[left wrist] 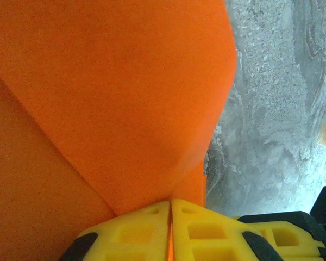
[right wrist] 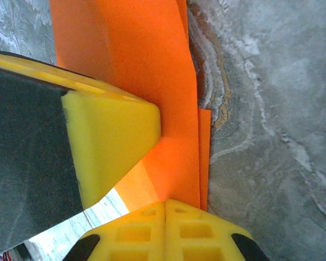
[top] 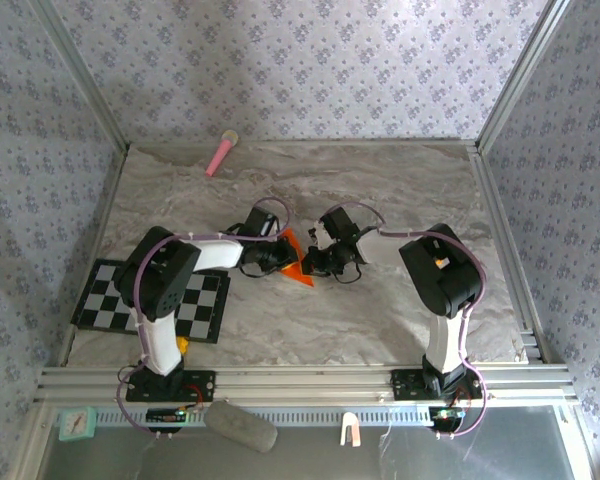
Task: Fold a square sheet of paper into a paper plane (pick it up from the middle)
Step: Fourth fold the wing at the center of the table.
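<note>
So both arms are meeting in the middle of the grey marble-look counter (top: 400,190), and the thin bright orange square sheet of paper (top: 298,265) is caught right between them. From the top it reads as a small orange triangle poking out between the two black wrists.

The left gripper (top: 278,258) has its yellow foam jaws pressed together on the paper's edge. In the left wrist view (left wrist: 170,202) the orange sheet (left wrist: 125,98) fans up from the pinch with a clear diagonal crease, one layer over another.

Same deal for the right gripper (top: 317,262). Its jaws are clamped tight on the sheet too (right wrist: 165,202), and the paper (right wrist: 157,70) shows a second layer's edge sticking out on the counter side.

Off to the sides: a black-and-white checkered mat (top: 100,295) under the left arm, and a pink stick (top: 221,153) near the back wall, well apart from the paper.
</note>
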Available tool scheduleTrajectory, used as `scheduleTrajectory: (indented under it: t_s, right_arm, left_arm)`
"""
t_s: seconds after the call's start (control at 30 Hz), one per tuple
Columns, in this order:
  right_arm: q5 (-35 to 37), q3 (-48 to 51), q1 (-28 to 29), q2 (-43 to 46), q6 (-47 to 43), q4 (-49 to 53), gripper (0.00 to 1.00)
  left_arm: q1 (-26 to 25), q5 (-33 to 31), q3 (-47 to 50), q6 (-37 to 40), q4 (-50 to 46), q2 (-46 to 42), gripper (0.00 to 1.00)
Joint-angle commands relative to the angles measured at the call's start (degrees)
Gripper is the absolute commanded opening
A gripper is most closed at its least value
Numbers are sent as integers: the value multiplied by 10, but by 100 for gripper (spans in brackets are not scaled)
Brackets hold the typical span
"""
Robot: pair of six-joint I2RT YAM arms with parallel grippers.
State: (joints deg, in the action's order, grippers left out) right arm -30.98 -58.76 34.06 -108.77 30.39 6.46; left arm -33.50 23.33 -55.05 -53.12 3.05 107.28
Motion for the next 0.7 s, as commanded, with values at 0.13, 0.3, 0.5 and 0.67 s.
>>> scheduleTrajectory:
  t_s: [0.13, 0.3, 0.5, 0.67]
  right_arm:
    - [69, 28, 7, -28, -3, 82, 4]
    - [80, 35, 10, -35, -2, 94, 4]
    - [91, 35, 11, -38, -2, 102, 4]
    - [94, 35, 13, -34, -4, 105, 4]
  left_arm:
    - [30, -49, 16, -2, -23, -6, 10]
    - [52, -42, -10, 31, -46, -3, 10]
    - [86, -45, -42, 66, -68, 10, 11]
    - [120, -54, -63, 88, -82, 22, 11]
